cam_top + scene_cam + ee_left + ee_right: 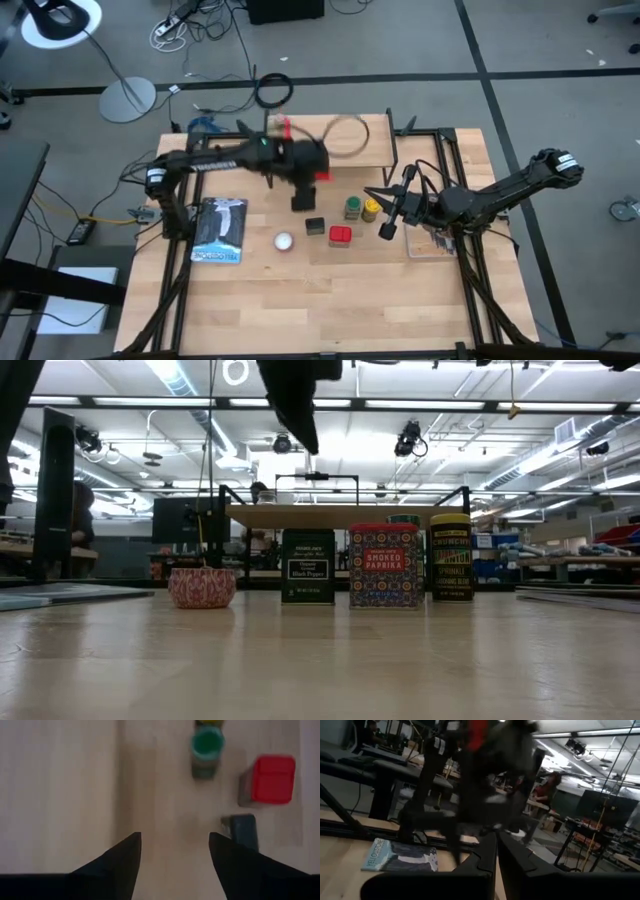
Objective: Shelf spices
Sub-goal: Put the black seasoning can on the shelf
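My left gripper (pixel 300 198) (pixel 175 852) hangs open above the bare tabletop, pointing down, just to the far left of the black tin (pixel 316 226) (pixel 244 831) (pixel 308 567). The red tin (pixel 340 236) (pixel 272 780) (pixel 386 565) stands beside the black one. The green-capped jar (pixel 353 208) (pixel 207 745) and the yellow jar (pixel 371 209) (pixel 451 557) stand behind them. All stand upright on their bases on the table. The light-wood shelf (pixel 345 140) (pixel 340 515) sits at the far edge. I see a small jar on the shelf. My right gripper (pixel 372 191) (pixel 496 852) is shut, level, near the yellow jar.
A blue-and-white book (pixel 220 230) (pixel 400 857) lies on the table's left part, and another flat book (pixel 435 242) lies under my right arm. A small round pink pot sits left of the black tin. The near half of the tabletop (pixel 320 300) holds nothing.
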`<action>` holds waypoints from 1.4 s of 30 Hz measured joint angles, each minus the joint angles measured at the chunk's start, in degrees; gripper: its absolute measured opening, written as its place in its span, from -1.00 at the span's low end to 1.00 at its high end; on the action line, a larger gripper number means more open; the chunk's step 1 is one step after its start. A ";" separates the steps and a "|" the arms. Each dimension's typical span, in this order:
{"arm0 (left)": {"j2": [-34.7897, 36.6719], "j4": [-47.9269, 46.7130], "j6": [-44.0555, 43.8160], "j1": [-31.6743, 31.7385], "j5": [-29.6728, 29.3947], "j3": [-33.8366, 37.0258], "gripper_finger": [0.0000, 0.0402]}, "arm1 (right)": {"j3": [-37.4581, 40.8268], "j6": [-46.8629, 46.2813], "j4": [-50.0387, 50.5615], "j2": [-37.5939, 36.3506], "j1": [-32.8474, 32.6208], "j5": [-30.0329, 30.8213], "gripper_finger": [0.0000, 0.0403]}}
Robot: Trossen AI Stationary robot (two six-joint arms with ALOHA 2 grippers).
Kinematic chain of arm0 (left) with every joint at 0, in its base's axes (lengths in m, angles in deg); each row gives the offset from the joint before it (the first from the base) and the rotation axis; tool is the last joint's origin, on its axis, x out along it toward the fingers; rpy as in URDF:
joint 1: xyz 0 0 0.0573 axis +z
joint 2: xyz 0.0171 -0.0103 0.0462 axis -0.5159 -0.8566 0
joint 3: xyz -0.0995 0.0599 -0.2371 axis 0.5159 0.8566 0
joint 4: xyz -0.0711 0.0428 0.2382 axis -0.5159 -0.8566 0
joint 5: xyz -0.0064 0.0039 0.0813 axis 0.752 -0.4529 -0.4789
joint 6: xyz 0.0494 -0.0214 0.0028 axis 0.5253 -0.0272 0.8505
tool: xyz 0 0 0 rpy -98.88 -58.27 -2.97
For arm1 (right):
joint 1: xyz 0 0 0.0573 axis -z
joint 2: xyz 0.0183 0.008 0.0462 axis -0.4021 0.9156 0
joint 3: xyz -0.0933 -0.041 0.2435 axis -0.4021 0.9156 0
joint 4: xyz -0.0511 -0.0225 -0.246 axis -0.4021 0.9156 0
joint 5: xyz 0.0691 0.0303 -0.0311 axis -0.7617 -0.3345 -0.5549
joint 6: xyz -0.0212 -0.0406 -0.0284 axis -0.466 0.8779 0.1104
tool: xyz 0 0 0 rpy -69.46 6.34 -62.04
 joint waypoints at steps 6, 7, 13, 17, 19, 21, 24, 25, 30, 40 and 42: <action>0.00 10.05 -7.80 -4.73 -2.41 10.30 0.14 | 0.00 0.02 2.14 -0.33 -0.10 0.73 -0.91; 0.00 12.39 -8.67 -5.47 -3.51 11.76 0.14 | 0.00 0.02 2.10 -0.33 -0.08 1.06 -0.91; -0.01 15.55 -11.88 -8.80 -9.05 14.36 0.14 | 0.00 -0.05 1.37 -0.33 -0.08 1.36 -0.91; 0.05 15.27 -12.42 -10.79 -9.24 14.38 0.14 | 0.00 -0.55 0.59 -0.33 -0.19 1.35 -0.91; 0.20 14.94 -13.59 -11.69 -9.13 14.38 0.14 | 0.00 -0.55 0.52 -0.35 -0.21 1.35 -0.91; 0.24 13.01 -14.64 -12.42 -7.98 14.38 0.14 | 0.00 -0.54 0.52 -0.33 -0.21 1.51 -0.91; 0.24 10.18 -16.55 -13.65 -7.88 14.41 0.14 | 0.00 -0.12 0.52 -0.33 -0.21 2.46 -0.91; 0.24 9.54 -17.11 -14.09 -8.29 14.41 0.15 | 0.00 -0.11 0.50 -0.33 -0.21 2.50 -0.91; 0.26 11.37 -19.30 -15.11 -8.95 15.65 0.15 | 0.00 -0.04 0.33 -0.35 -0.23 2.53 -0.82; 0.22 19.01 -19.70 -15.05 -7.45 23.84 0.36 | 0.00 -0.20 -3.79 -0.35 -2.11 3.13 -0.38; 0.23 21.93 -18.95 -15.03 -7.47 24.28 0.44 | 0.00 -0.20 -4.57 -0.35 -2.54 3.31 -0.27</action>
